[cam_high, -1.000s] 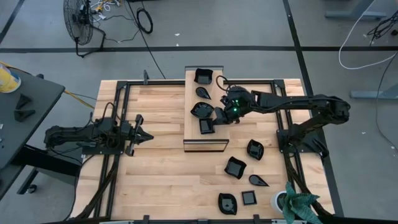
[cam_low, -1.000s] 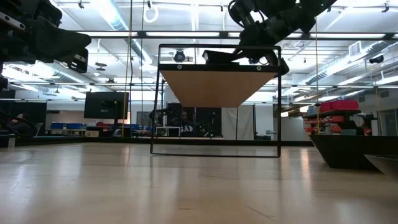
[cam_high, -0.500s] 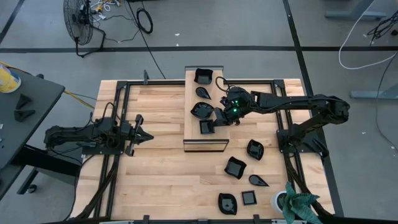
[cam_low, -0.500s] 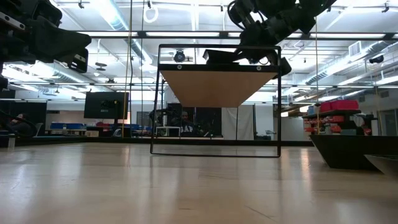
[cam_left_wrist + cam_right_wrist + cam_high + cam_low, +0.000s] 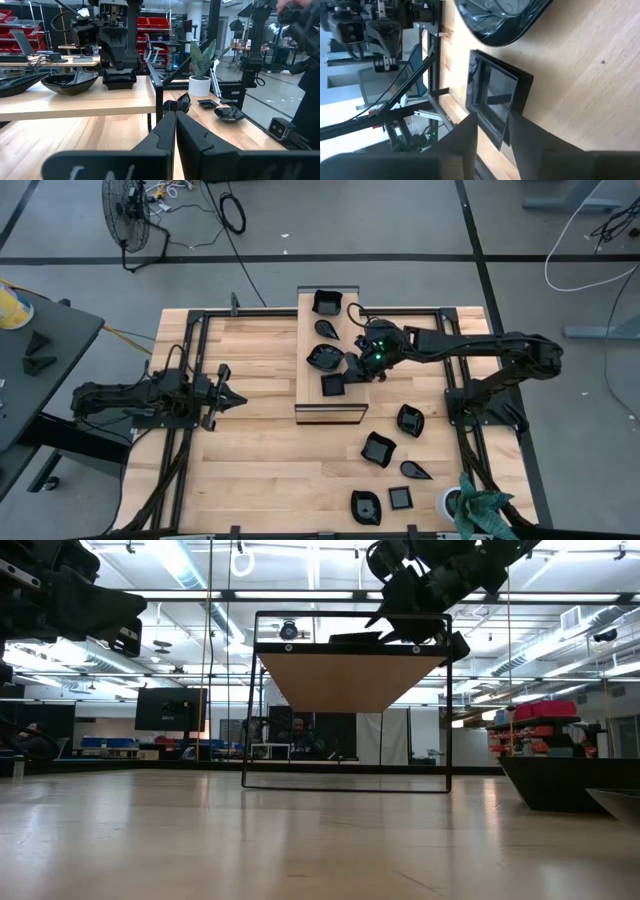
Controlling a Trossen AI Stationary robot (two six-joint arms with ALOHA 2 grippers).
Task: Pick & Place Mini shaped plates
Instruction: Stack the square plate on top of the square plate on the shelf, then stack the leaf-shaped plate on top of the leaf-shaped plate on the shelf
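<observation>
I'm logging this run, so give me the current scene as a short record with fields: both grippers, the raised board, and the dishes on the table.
right gripper: above the long light wooden raised board, fingers apart beside the small glossy black square plate lying on the board
left gripper: shut, idle at the table's left side
on board: four black plates, square one included
on the wooden table: five black plates, lower right

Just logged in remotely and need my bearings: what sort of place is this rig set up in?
Most likely a robotics lab or workshop. The wooden table stands on a bare floor with taped lines, a floor fan and loose cables nearby. The left wrist view shows red parts bins and workbenches behind.
</observation>
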